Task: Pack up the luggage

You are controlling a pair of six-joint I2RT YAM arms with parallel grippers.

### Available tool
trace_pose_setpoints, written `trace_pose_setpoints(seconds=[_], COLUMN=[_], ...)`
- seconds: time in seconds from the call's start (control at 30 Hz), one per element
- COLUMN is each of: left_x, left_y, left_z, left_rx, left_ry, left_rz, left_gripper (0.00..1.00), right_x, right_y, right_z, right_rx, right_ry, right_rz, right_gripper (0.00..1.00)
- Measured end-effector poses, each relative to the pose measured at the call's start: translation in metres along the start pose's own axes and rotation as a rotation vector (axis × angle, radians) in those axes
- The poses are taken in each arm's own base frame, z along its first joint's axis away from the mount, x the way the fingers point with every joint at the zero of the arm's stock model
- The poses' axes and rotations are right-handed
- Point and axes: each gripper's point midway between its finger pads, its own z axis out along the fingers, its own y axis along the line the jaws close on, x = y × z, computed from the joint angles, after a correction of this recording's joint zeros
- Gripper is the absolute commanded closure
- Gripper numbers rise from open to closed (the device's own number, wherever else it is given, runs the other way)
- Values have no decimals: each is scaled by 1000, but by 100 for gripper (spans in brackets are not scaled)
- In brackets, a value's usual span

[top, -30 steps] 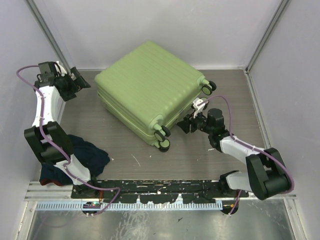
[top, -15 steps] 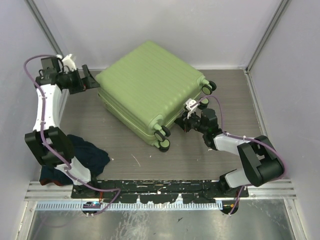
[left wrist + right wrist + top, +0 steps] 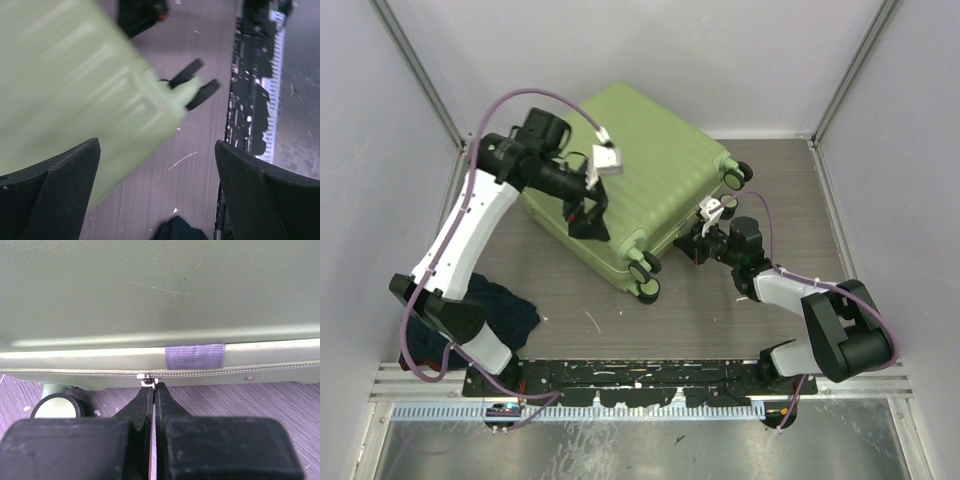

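Observation:
The luggage (image 3: 650, 150) is a light-green ribbed suitcase lying flat and zipped at the back middle of the table. My right gripper (image 3: 699, 241) is pressed against its right side. In the right wrist view that gripper (image 3: 154, 388) is shut, its tips pinching the small metal zipper pull (image 3: 148, 380) on the luggage (image 3: 150, 290), just left of a purple fabric tab (image 3: 194, 356). My left gripper (image 3: 590, 214) hangs open over the luggage's near-left side. The blurred left wrist view shows the left gripper (image 3: 156, 150) with nothing between its jaws, beside the luggage (image 3: 75, 85).
A dark blue garment (image 3: 492, 308) lies heaped at the near left by the left arm's base, also seen as the garment (image 3: 180, 231). Black wheels (image 3: 644, 276) stick out at the luggage's near corner, and another wheel (image 3: 738, 173) at the right. Grey walls close in the table.
The left arm has swung from the far left corner to over the luggage's near-left side, still open. The right gripper has closed on the zipper pull.

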Motion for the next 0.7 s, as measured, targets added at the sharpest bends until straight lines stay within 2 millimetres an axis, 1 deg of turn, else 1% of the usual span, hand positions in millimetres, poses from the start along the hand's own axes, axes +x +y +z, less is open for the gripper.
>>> trace_pose_setpoints(seconds=[0.07, 0.13, 0.23, 0.3, 0.37, 0.5, 0.63, 0.7], left_x=[-7, -7, 2, 10, 18, 29, 40, 50], left_y=[-31, -53, -74, -84, -90, -99, -98, -95], left_z=[16, 33, 58, 75, 90, 112, 122, 123], left_rx=[98, 173, 262, 316, 358, 418, 435, 438], left_ry=[47, 98, 180, 242, 293, 358, 412, 447], left_rz=[115, 203, 297, 352, 396, 469, 516, 527], left_gripper=[2, 2, 2, 2, 2, 2, 1, 5], right_x=[0, 0, 0, -1, -1, -1, -1, -2], right_y=[1, 1, 0, -2, -3, -8, -15, -24], right_z=[0, 0, 0, 0, 0, 0, -2, -5], right_rx=[0, 3, 9, 18, 28, 52, 75, 98], right_ry=[0, 0, 0, -1, -1, -2, -4, -8], right_rz=[15, 28, 41, 42, 43, 38, 30, 26], right_gripper=[99, 99, 99, 99, 100, 99, 99, 99])
